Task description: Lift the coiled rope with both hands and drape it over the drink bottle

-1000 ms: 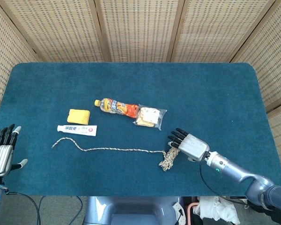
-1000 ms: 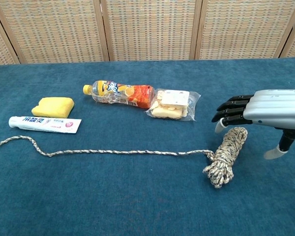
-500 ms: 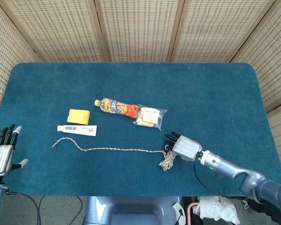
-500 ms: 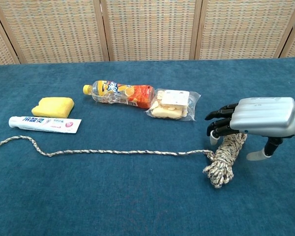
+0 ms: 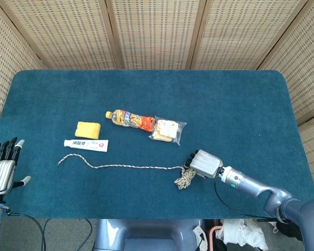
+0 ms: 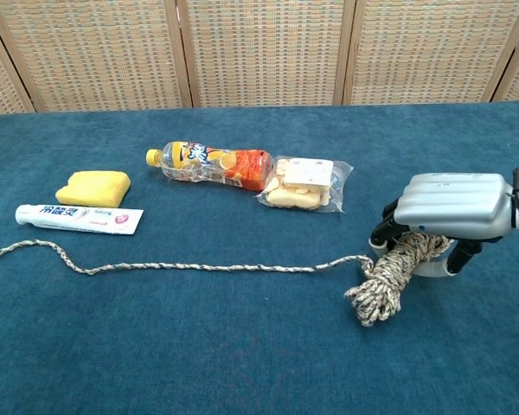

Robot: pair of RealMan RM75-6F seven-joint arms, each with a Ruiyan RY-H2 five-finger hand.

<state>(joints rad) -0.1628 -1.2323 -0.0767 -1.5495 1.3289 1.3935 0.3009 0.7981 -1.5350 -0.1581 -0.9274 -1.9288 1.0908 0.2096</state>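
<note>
The coiled rope (image 5: 184,178) (image 6: 383,282) lies near the table's front right, and its loose tail (image 5: 120,167) (image 6: 156,268) trails left across the blue cloth. My right hand (image 5: 204,163) (image 6: 450,207) is lowered onto the coil's far end, its fingers curled down around the strands and the thumb tucked against the other side. The drink bottle (image 5: 130,120) (image 6: 209,164) lies on its side further back, cap to the left, well apart from the rope. Only the head view shows my left hand (image 5: 1,170), which hovers with its fingers spread and nothing in it above the table's front left corner.
A yellow sponge (image 5: 88,129) (image 6: 93,188) and a toothpaste tube (image 5: 86,145) (image 6: 80,219) lie left of the bottle, just behind the rope tail. A clear snack bag (image 5: 168,130) (image 6: 304,183) touches the bottle's base. Wicker screens stand behind the table.
My right hand came down and left onto the coil and its fingers curled around it. The coil shifted slightly left and bunched. The left hand stayed where it was.
</note>
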